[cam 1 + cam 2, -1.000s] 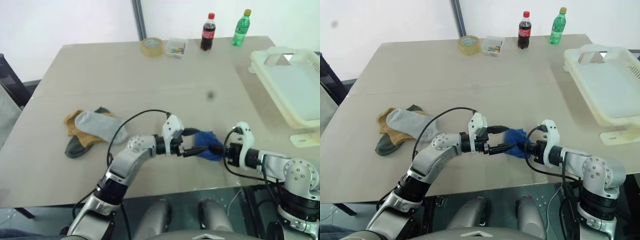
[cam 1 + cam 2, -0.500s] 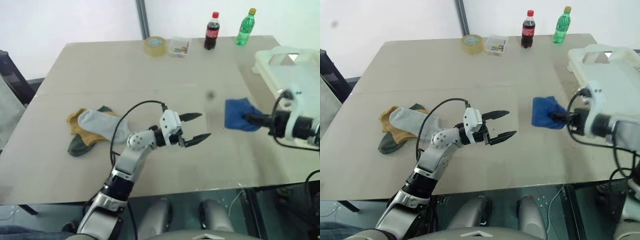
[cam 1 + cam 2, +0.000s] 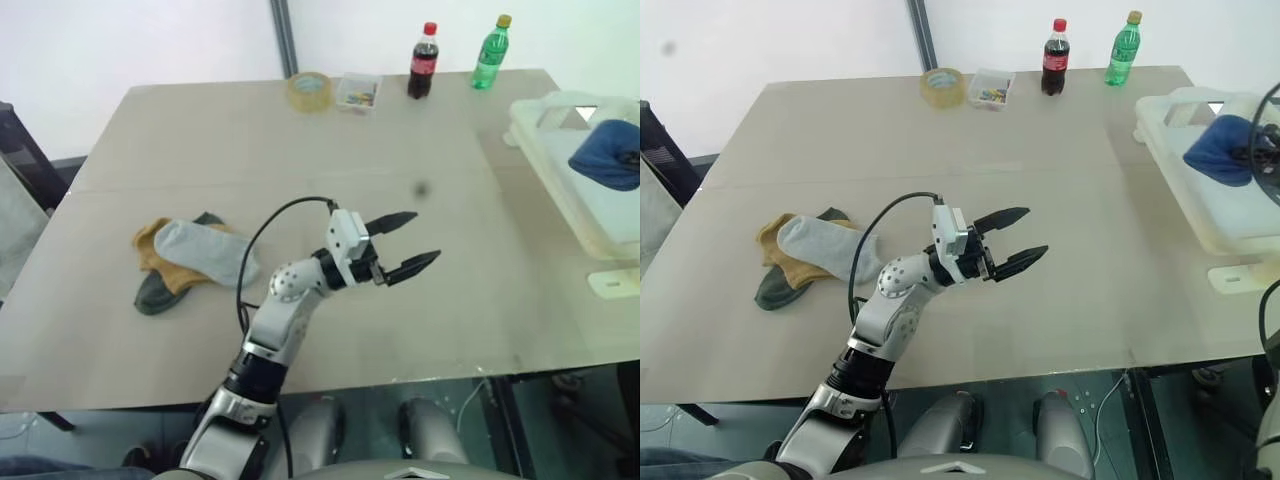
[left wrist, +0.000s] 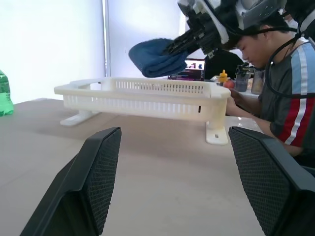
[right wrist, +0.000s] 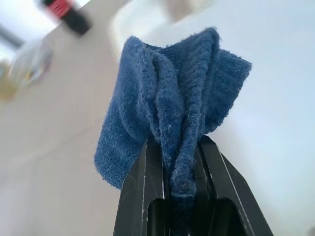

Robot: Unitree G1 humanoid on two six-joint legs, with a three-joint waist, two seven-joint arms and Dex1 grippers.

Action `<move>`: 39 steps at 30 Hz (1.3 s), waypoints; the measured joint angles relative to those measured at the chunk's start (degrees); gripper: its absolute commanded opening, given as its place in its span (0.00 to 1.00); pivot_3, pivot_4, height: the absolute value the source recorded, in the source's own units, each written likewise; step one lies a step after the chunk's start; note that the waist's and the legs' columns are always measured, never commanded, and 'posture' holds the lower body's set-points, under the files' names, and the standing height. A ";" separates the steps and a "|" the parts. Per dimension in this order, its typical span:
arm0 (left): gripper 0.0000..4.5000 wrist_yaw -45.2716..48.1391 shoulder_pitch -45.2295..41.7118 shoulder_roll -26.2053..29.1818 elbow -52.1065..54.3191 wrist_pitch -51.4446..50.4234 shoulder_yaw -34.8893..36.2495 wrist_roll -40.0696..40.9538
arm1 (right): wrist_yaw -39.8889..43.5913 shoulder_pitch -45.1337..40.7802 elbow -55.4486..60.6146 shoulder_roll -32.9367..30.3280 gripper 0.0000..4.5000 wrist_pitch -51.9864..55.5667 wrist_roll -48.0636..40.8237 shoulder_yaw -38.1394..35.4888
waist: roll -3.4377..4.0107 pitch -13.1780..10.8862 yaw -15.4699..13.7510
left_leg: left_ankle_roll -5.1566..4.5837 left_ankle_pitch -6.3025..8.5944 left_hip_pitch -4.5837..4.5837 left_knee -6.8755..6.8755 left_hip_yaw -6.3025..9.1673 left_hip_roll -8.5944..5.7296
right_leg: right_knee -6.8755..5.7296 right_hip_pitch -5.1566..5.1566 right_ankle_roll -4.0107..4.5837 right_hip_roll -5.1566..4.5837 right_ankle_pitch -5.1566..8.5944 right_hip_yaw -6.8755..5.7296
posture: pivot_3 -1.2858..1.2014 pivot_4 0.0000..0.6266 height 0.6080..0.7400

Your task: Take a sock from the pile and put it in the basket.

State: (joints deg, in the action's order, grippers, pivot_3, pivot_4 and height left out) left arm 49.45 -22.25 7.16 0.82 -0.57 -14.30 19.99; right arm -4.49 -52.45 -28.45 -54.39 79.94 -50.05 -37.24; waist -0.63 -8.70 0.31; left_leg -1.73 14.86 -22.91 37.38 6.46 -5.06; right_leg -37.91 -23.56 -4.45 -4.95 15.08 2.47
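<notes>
Now your right hand [image 5: 172, 162] has its two black fingers pinched on the one blue sock [image 5: 167, 103], the fabric bunched between them and fanning out past the tips. From the head views you see that sock hanging over the cream-white basket [image 3: 560, 170] at the counter's right edge, above its floor, not lying in it. The left wrist view shows the same: sock in the air above the basket's slotted rim, gripped from the side.

Your left hand [image 3: 408, 243] hovers over the middle of the counter [image 3: 300, 150], its two fingers spread wide with nothing between them, pointing toward the basket and well apart from it.

Further to the left lies the pile [image 3: 185, 262]: you can count three socks, one light grey on top, one mustard-yellow under it, one dark green at the bottom edge.

Along the far edge stand two bottles, one cola bottle [image 3: 423, 62] and one green bottle [image 3: 489, 53], beside one small clear box [image 3: 358, 92] and one roll of tape [image 3: 310, 90].

Beyond the basket, a person [image 4: 280, 88] sits in a striped shirt.
</notes>
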 measured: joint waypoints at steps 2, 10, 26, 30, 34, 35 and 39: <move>0.83 -0.86 0.02 -0.33 0.20 -0.01 -0.07 -0.56 | -1.33 0.11 -5.77 1.89 0.14 -6.00 3.45 -2.17 | 0.00 0.00 0.25 | 0.00 0.00 0.03 0.00 -0.07 0.04 | -0.03 0.00 0.00 0.04 0.00 0.05 | 0.52 0.24 1.00; 0.83 -2.29 0.21 -1.05 0.89 -0.28 -0.39 -0.79 | 1.09 3.00 -11.85 4.10 0.90 -18.36 10.86 -1.06 | 0.14 -0.02 0.35 | -0.02 0.01 0.05 0.04 -0.17 0.07 | -0.06 0.00 -0.02 0.10 -0.01 0.11 | 0.52 0.24 1.00; 0.83 -2.40 0.75 0.95 1.07 -1.26 -0.03 -0.82 | 12.02 16.13 31.65 2.73 0.99 -13.45 12.93 8.18 | 0.18 0.00 0.29 | -0.04 0.02 0.07 0.10 -0.07 0.14 | -0.07 0.00 -0.04 0.17 -0.02 0.08 | 0.52 0.24 1.00; 0.83 -3.26 2.16 2.39 2.72 -2.80 1.42 -0.35 | 22.65 29.84 47.51 6.05 0.99 -22.58 12.61 15.87 | 0.10 0.03 0.40 | -0.03 0.01 0.07 0.15 0.02 0.18 | -0.06 0.03 -0.05 0.23 -0.02 0.04 | 0.52 0.24 1.00; 0.83 -4.30 5.69 5.45 5.58 -5.35 3.29 0.41 | 27.53 42.01 53.61 13.57 0.99 -29.85 13.05 20.92 | 0.13 0.04 0.24 | -0.02 0.01 0.08 0.20 0.03 0.15 | -0.12 0.00 -0.06 0.20 -0.03 0.06 | 0.52 0.24 1.00; 0.83 -4.60 7.58 7.00 6.65 -6.30 4.20 0.45 | 29.61 45.70 54.89 14.27 0.99 -32.75 13.79 21.72 | 0.14 0.03 0.16 | -0.01 0.01 0.10 0.20 0.04 0.15 | -0.11 0.01 -0.06 0.20 -0.03 0.06 | 0.52 0.24 1.00; 0.83 -8.55 13.81 10.65 12.06 -13.34 8.69 2.21 | 39.54 55.76 56.68 15.06 0.99 -43.45 15.21 22.21 | 0.13 0.02 0.17 | -0.02 0.02 0.14 0.21 0.04 0.14 | -0.09 0.05 -0.12 0.20 -0.06 0.07 | 0.52 0.24 1.00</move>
State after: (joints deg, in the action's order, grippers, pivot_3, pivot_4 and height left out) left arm 40.89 -8.45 17.82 12.88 -13.91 -5.61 22.20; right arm 35.05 3.31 28.23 -39.32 36.49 -34.84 -15.03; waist -0.50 -8.67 0.48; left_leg -1.75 14.89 -22.77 37.59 6.51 -4.92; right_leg -38.00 -23.51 -4.57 -4.75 15.01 2.54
